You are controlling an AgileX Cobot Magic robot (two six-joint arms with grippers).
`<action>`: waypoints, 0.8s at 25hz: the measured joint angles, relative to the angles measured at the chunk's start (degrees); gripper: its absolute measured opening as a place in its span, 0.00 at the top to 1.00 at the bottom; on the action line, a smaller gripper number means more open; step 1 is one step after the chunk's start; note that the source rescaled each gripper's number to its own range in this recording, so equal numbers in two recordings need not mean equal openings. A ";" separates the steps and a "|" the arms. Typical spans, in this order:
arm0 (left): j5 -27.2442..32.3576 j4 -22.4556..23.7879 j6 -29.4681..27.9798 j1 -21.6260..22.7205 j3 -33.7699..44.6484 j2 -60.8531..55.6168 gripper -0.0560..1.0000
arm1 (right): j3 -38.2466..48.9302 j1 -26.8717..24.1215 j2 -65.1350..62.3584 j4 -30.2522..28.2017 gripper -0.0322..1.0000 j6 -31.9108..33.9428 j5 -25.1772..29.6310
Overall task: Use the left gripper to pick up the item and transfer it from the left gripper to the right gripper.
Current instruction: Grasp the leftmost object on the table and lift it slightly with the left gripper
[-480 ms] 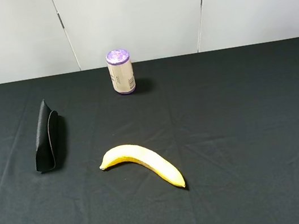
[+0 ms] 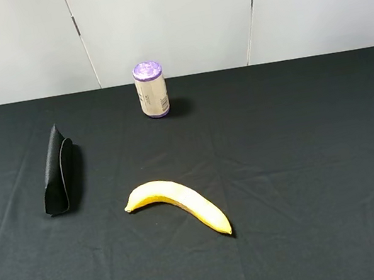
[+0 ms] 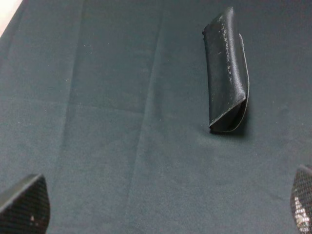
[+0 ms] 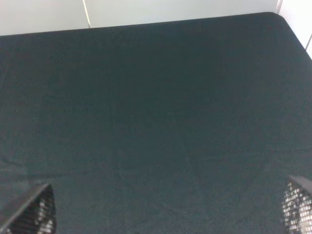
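As left end effector [image 3: 163,212] and right end effector [image 4: 163,209] gape, one pouch [image 2: 58,172] lies; one banana [image 2: 178,205]; one can [image 2: 151,90].

A wide flat surface [image 2: 301,135] draped in black cloth is filling most of the view, its fabric showing faint creases. Beyond its far edge a pale grey-white panelled wall [image 2: 167,21] is rising, with thin dark vertical seams [image 2: 81,39] dividing the panels. Soft, even light is falling across everything.

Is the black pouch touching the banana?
No, the pouch lies well apart from the banana, with a plain gap between them in the high view.
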 joint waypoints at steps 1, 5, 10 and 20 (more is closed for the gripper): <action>0.00 0.00 0.00 0.00 0.00 0.00 0.02 | 0.00 0.00 0.00 0.00 0.00 0.00 0.00; 0.00 0.00 0.00 0.00 0.00 0.00 0.02 | 0.00 0.00 0.00 0.00 0.00 0.00 0.00; 0.00 0.00 0.00 0.00 0.00 0.00 0.02 | 0.00 0.00 0.00 0.00 0.00 0.00 0.00; 2.20 -0.13 0.00 0.00 -4.83 3.68 0.02 | 0.00 0.00 0.00 0.00 0.00 0.00 0.02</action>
